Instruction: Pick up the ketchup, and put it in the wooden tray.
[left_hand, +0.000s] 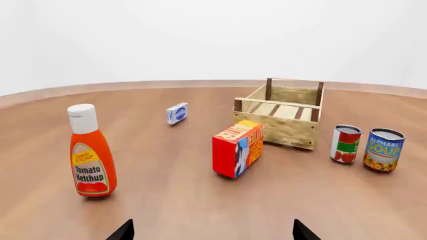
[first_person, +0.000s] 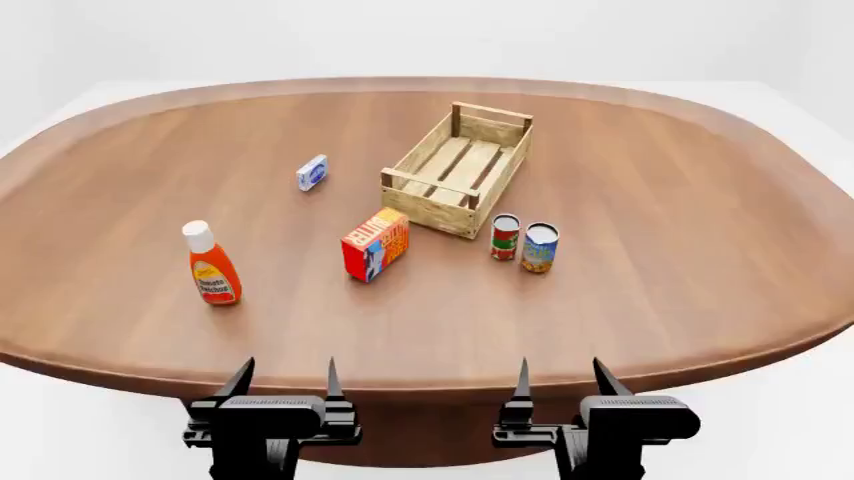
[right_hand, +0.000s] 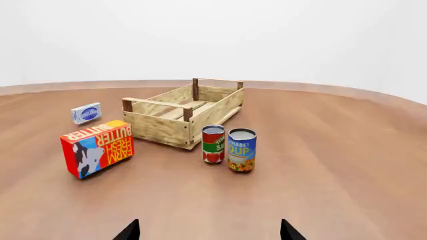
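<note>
The ketchup (first_person: 211, 265) is a red-orange squeeze bottle with a white cap, upright at the table's left front; it also shows in the left wrist view (left_hand: 91, 152). The wooden tray (first_person: 459, 168) is a slatted light-wood crate with nothing in it, past the table's middle, also seen in the left wrist view (left_hand: 280, 114) and right wrist view (right_hand: 181, 112). My left gripper (first_person: 284, 378) is open and empty at the table's near edge, well short of the ketchup. My right gripper (first_person: 559, 376) is open and empty at the near edge too.
A red-orange butter box (first_person: 375, 244) stands between the ketchup and the tray. Two small cans (first_person: 505, 237) (first_person: 539, 247) stand by the tray's near right corner. A small blue-white box (first_person: 312, 172) lies left of the tray. The round wooden table (first_person: 667, 200) curves away all around.
</note>
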